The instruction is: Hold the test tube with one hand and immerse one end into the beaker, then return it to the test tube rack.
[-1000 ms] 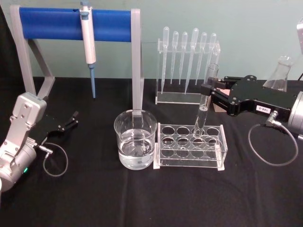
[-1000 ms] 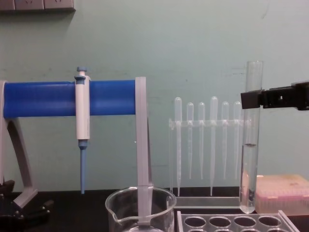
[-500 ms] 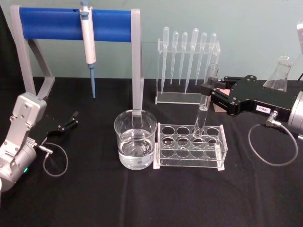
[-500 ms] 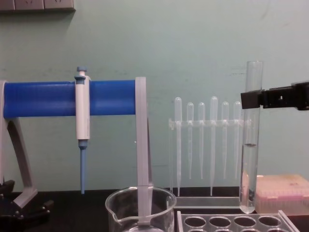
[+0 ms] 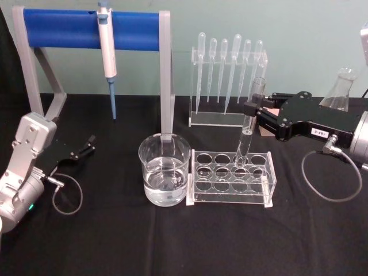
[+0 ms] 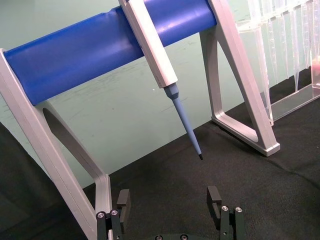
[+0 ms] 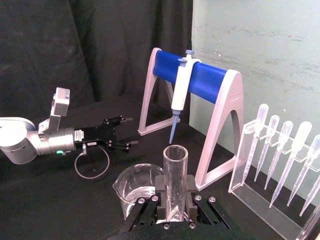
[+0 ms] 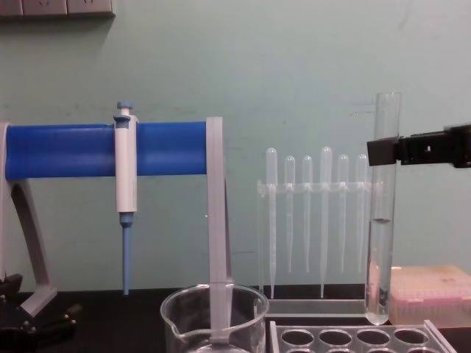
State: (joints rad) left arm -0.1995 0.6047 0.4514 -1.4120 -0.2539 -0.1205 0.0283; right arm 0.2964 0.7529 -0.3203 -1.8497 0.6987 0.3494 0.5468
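Observation:
The test tube point(image 5: 249, 126) is a long clear glass tube held upright above the clear rack point(image 5: 231, 177), with a little liquid in it point(image 8: 381, 265). My right gripper point(image 5: 253, 109) is shut on its upper part, and the tube's rim point(image 7: 175, 152) shows between the black fingers in the right wrist view. The tube's round bottom hangs just above the rack holes point(image 8: 377, 318). The beaker point(image 5: 165, 170), part filled with clear liquid, stands to the left of the rack point(image 8: 215, 318). My left gripper point(image 5: 89, 144) rests open near the table's left edge point(image 6: 170, 200), well away from the beaker.
A blue and grey stand point(image 5: 95, 31) holds a white-and-blue pipettor point(image 5: 106, 52) at the back left. A clear holder with several plastic pipettes point(image 5: 227, 75) stands behind the rack. A glass flask point(image 5: 339, 89) and a pink box point(image 8: 430, 294) sit at the right.

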